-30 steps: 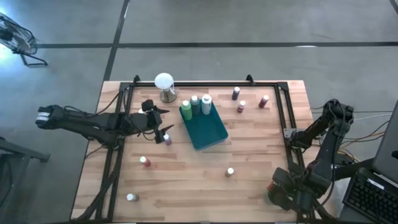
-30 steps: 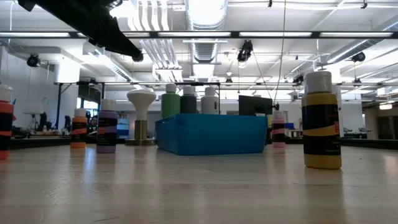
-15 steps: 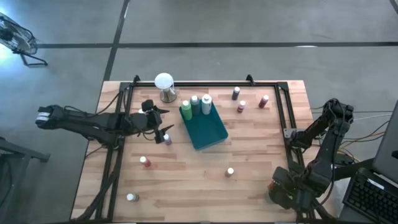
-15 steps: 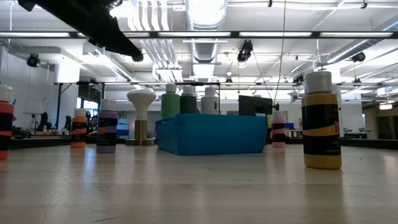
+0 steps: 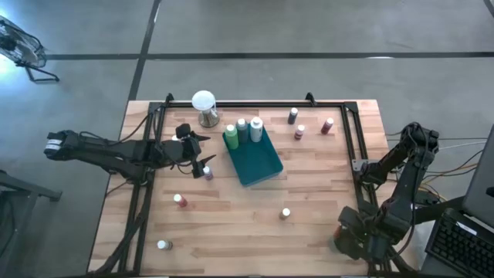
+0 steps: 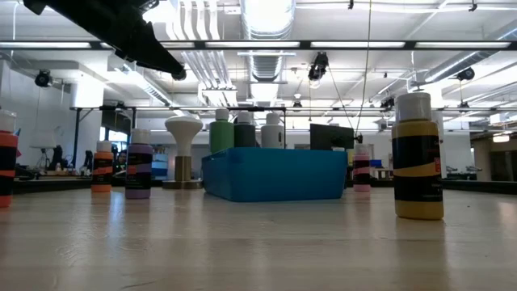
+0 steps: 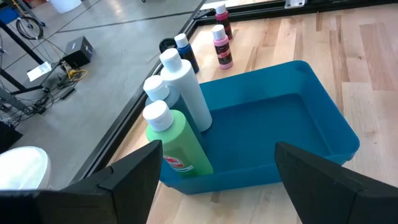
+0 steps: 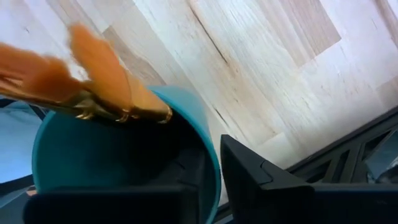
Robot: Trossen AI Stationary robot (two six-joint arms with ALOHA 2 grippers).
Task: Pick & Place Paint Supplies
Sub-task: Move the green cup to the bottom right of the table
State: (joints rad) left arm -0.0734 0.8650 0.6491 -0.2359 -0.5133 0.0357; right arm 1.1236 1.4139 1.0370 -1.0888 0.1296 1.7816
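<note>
Nearest, at the near left of the desk: a white-capped bottle, upright, well away from both arms.

At the near right corner: the right end effector, low over a round teal cup with orange brush heads poking past the rim. Cannot tell whether its fingers are gripping the cup wall or letting it go.

A little farther in: a yellow bottle right of centre and an orange-banded bottle to the left, both upright and untouched.

Farther again: a purple bottle, upright, long axis vertical. Sits just near and slightly right of the left end effector, which hangs above the desk with fingers spread wide and nothing between them. Points toward the teal tray just to its right. Judged the nearer arm for this bottle by far, with the right arm well apart at the opposite corner. Calls for a short drop toward the near side and a grip across the bottle's body, then a short carry right to the tray.

In the tray's far end: a green bottle, a dark grey-teal one and a white one, upright and touching.

Farthest: three small bottles near the far right edge, and a white globe at the far left.
</note>
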